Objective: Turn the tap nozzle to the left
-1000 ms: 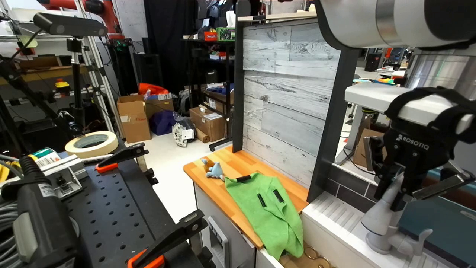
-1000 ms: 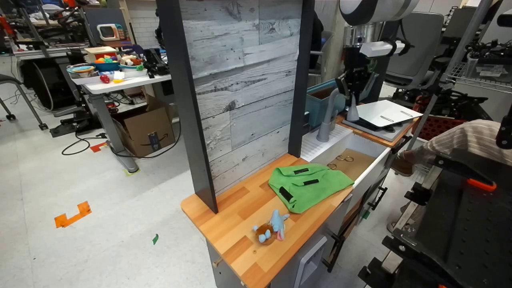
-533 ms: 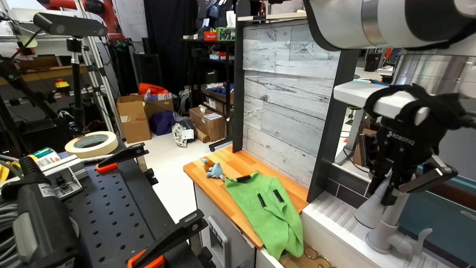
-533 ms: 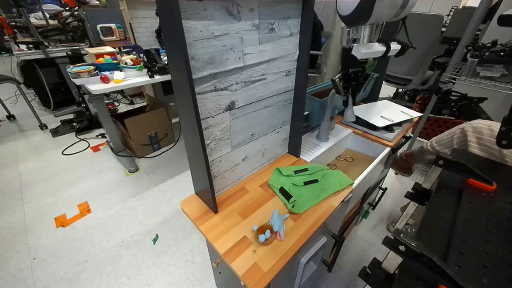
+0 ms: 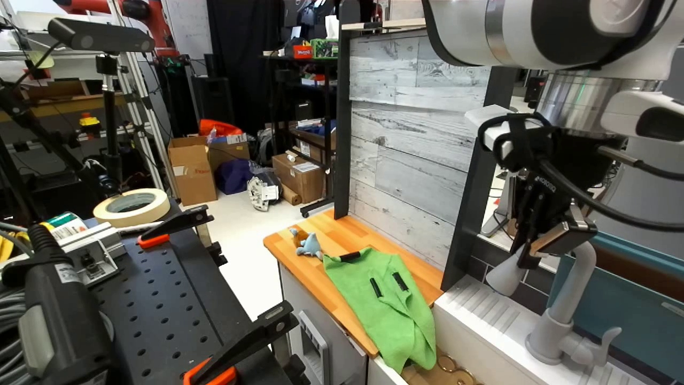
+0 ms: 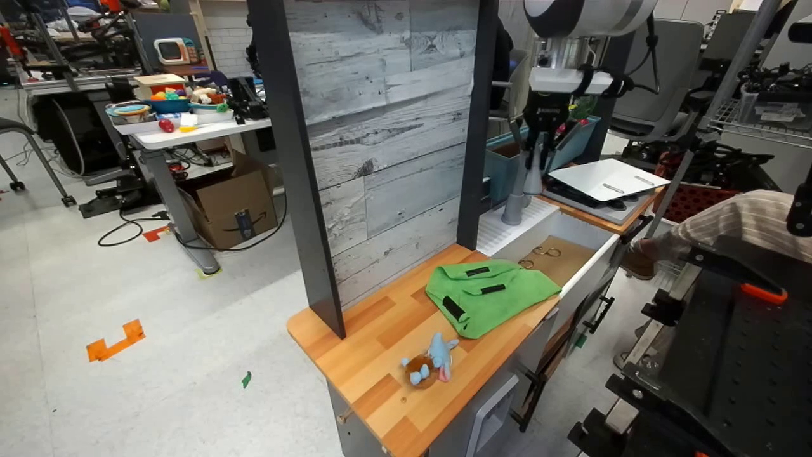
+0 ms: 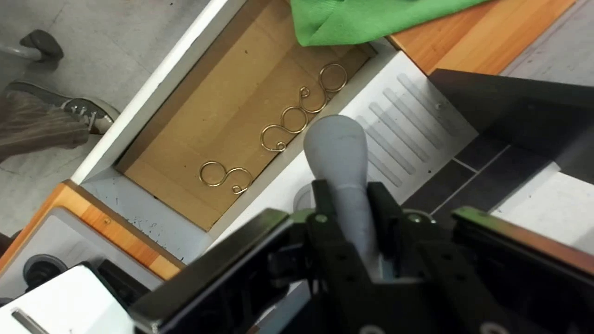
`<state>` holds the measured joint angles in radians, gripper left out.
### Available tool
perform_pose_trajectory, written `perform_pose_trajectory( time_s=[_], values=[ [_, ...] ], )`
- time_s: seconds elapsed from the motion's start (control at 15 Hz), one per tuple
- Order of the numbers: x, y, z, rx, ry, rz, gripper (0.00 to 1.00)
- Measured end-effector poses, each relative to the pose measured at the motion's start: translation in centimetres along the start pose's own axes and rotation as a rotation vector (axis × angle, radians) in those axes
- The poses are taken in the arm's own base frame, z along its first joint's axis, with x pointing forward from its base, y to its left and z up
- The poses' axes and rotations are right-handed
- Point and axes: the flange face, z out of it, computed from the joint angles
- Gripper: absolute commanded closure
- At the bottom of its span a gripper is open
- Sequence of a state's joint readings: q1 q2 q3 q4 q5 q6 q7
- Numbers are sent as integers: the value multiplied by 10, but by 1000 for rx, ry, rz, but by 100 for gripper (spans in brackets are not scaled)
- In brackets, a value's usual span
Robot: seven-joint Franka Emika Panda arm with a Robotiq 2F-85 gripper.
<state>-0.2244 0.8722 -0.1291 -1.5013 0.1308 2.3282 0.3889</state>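
Hand (image 7: 350, 189) grips tap nozzle (image 7: 335, 144), swung nearer the plank panel (image 5: 414, 144).

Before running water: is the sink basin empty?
Not empty: the wrist view shows curled metal hooks lying inside the sink basin.

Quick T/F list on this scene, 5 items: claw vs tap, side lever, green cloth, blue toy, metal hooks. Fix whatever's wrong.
1. The claw has the tap nozzle between its fingers. True.
2. The claw is on the tap's side lever. False: the lever stands free, below the claw and apart from it.
3. Part of the green cloth hangs past the edge of the wooden counter. True.
4. The blue toy sits on top of the cloth. False: it lies on the counter, beside the cloth.
5. Metal hooks lie inside the basin. True.
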Motion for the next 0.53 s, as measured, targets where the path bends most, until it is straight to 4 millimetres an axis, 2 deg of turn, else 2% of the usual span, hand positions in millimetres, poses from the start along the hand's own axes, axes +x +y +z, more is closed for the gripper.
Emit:
perform_pose_trajectory(
  time_s=[0.53],
  values=[
    [-6, -24, 0, 123, 81, 256, 94]
  ],
)
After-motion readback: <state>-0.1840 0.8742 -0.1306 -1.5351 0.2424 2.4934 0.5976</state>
